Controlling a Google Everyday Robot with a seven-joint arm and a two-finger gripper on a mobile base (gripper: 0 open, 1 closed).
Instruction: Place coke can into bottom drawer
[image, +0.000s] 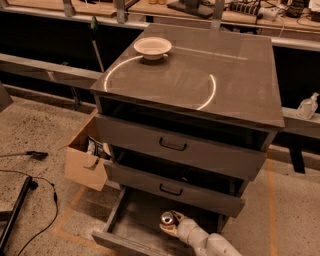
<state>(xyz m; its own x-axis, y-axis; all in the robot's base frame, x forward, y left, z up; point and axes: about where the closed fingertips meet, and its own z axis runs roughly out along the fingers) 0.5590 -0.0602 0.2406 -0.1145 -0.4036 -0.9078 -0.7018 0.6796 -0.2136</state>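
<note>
Grey metal cabinet (200, 75): three drawers. Top drawer (220, 152) and middle drawer (200, 192) sit slightly out; the bottom drawer (131, 220) is pulled well forward, its shallow tray open to us. The opening step looks done.

Cardboard box (82, 167) stands on the floor against the cabinet's left side and plays no part here.

Gripper (171, 229): it reaches in from the lower right, over the front half of the bottom drawer's tray, just under the middle drawer's front. Its pale fingers (168, 231) are closed around the coke can (167, 218).

White bowl (152, 47): on the cabinet top, far left corner, well apart from the work.

Coke can: inside the outline of the bottom drawer, right of its centre, held at the gripper's tip. We see mainly its silver top facing up towards us; the red body is mostly hidden by the fingers and shadow. We cannot tell whether its base rests on the tray floor.

Our judgement: transport is done and the can is where it belongs. Left to do: set it down, let go and pull the arm clear
</note>
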